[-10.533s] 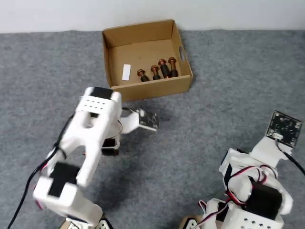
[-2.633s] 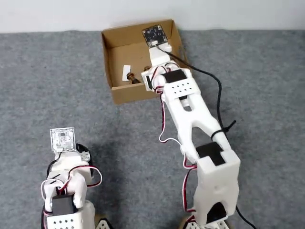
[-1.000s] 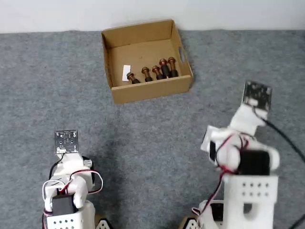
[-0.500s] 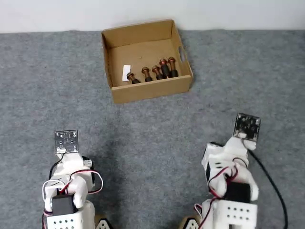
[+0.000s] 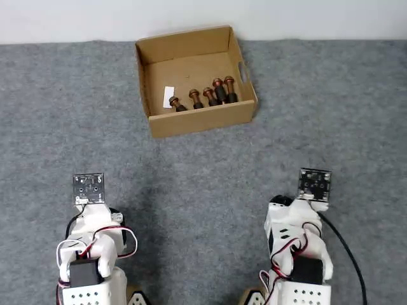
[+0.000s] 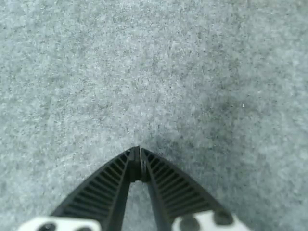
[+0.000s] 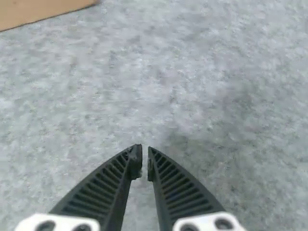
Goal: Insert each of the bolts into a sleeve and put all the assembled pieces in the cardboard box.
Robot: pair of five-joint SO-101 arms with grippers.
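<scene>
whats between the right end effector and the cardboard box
Only bare grey carpet lies between the right end effector and the cardboard box, as the high view and right wrist view both show.

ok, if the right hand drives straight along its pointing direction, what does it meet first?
Most likely the grey mat just past the right hand; nothing lies between. The cardboard box sits off that line.

You sat at what looked like a robotics lab bench — a table (image 5: 57,114) covered in grey felt-like carpet, with a plain white wall (image 5: 63,19) behind it. The left arm (image 5: 89,254) and the right arm (image 5: 296,254) were white printed builds with loose wires (image 5: 127,241) and a bare circuit board (image 5: 88,188) — beyond them stood a plain cardboard box (image 5: 197,121).
</scene>
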